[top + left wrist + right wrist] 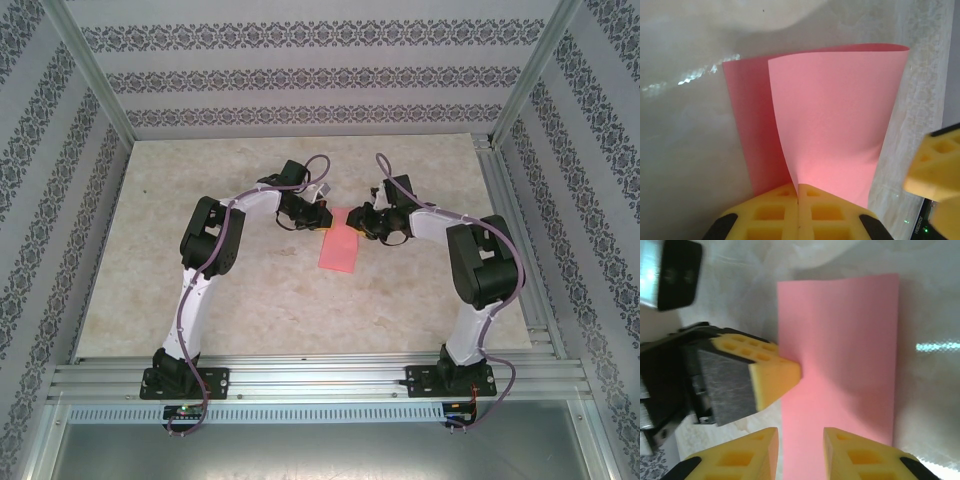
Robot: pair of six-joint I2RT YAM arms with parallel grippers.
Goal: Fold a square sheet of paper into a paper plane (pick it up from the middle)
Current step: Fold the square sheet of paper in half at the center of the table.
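Observation:
The square sheet of paper (pixel 340 248) is pink-red and doubled over on itself, lying mid-table between the two arms. In the left wrist view its two layers (pixel 835 125) curve up and meet in a pinch at my left gripper (pixel 799 187), which is shut on the paper's near edge. My left gripper (pixel 318 215) sits at the sheet's far left corner. My right gripper (pixel 362 222) hovers over the far right end. In the right wrist view its jaws (pixel 800 437) stand apart above the paper (pixel 840 340), holding nothing. The left gripper's yellow finger (pixel 775 377) touches the sheet's left edge.
The table (pixel 233 301) is a pale marbled surface inside an aluminium frame (pixel 320 375) with patterned walls. The two grippers are close together over the sheet; a finger of the right one (pixel 935 170) shows at the edge of the left wrist view.

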